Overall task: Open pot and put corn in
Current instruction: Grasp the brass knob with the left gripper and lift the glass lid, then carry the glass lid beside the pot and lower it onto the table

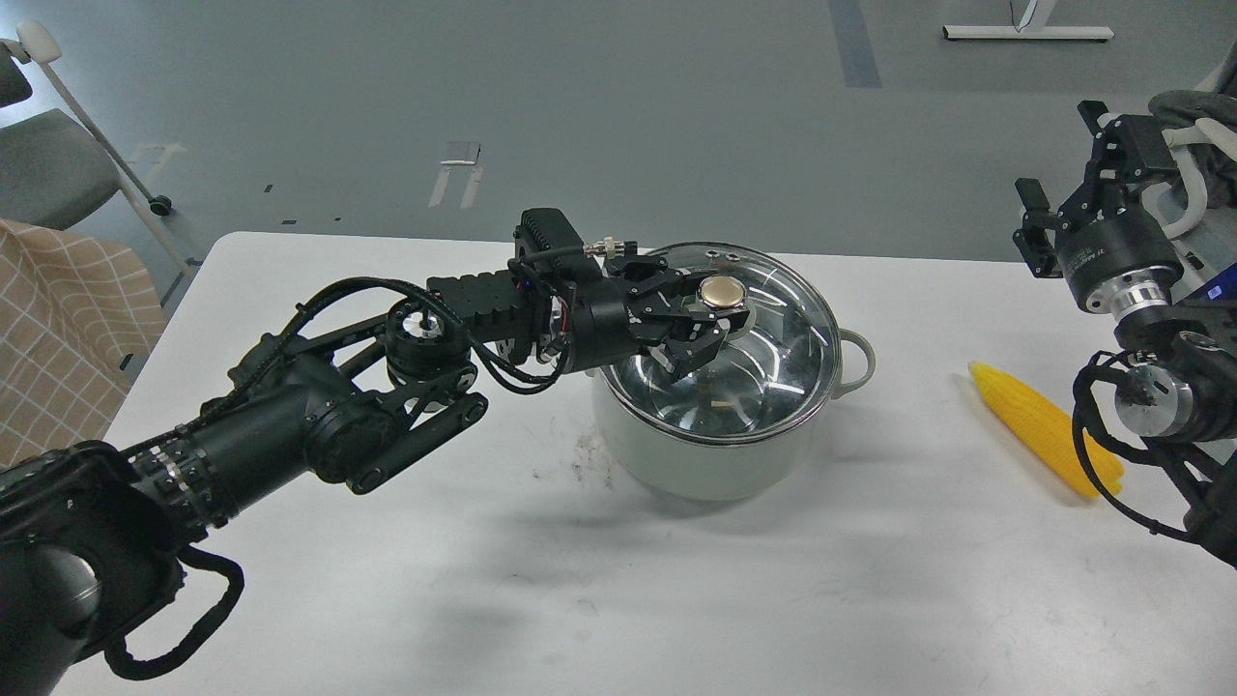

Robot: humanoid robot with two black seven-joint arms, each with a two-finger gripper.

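The pale grey-green pot [715, 469] stands mid-table with its glass lid [783, 329] on top. My left gripper [713, 314] reaches in from the left over the lid. Its fingers are closed against the gold knob [721, 290], one on each side. The lid looks slightly raised at its far edge. The yellow corn [1039, 425] lies flat on the table to the right of the pot, partly behind my right arm. My right gripper [1058, 159] hangs open and empty above the table's far right edge, well above the corn.
The white table [618, 580] has some small smudges left of the pot. A chair [58, 164] and a checked cloth [58, 319] stand off the table at the left. The right arm's cables hang near the corn's near end.
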